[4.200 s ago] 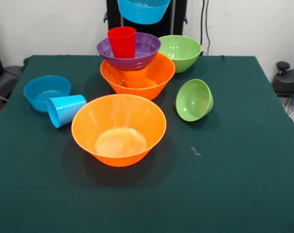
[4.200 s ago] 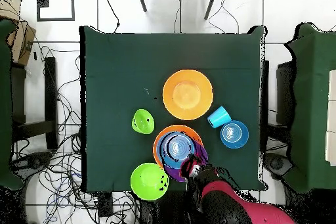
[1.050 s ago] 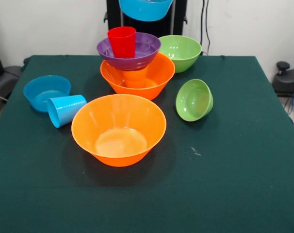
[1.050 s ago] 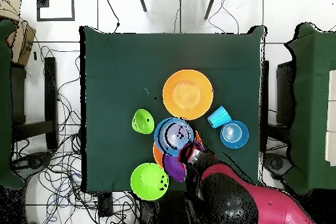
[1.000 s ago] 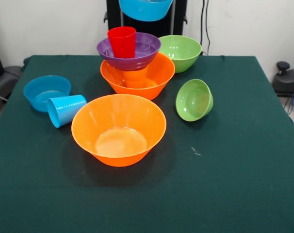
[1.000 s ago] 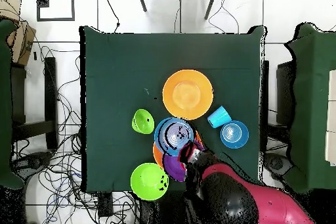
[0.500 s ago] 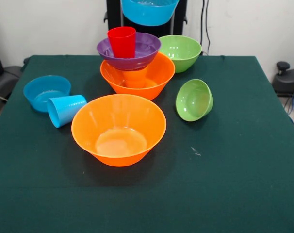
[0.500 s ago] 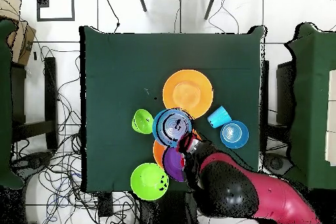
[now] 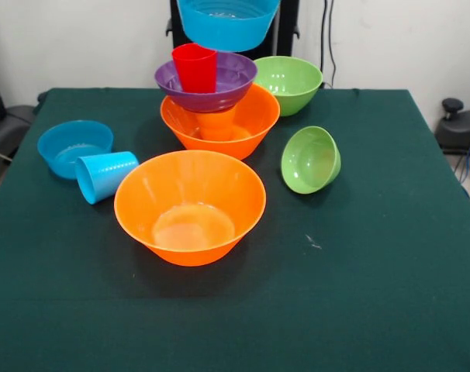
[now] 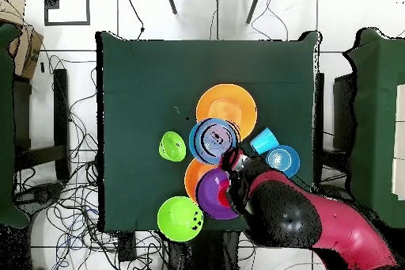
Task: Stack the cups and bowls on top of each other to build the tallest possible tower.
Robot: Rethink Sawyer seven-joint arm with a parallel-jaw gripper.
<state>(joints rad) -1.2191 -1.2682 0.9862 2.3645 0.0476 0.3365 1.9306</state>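
The tool (image 10: 235, 160) grips a small blue bowl (image 9: 226, 22) by its rim, held above the red cup (image 9: 195, 67) on the tower (image 9: 216, 105).

A dark green cloth-covered table (image 9: 390, 310) fills most of the front view, with a small pale speck (image 9: 313, 242) on its surface. Behind it stands a white wall (image 9: 390, 39) with black cables (image 9: 326, 35) hanging down it. A black object (image 9: 460, 124) sits on the floor beside the table's edge. From overhead, tangled cables (image 10: 75, 195) sprawl across the tiled floor (image 10: 237, 13), and further green tables (image 10: 380, 124) stand to either side.
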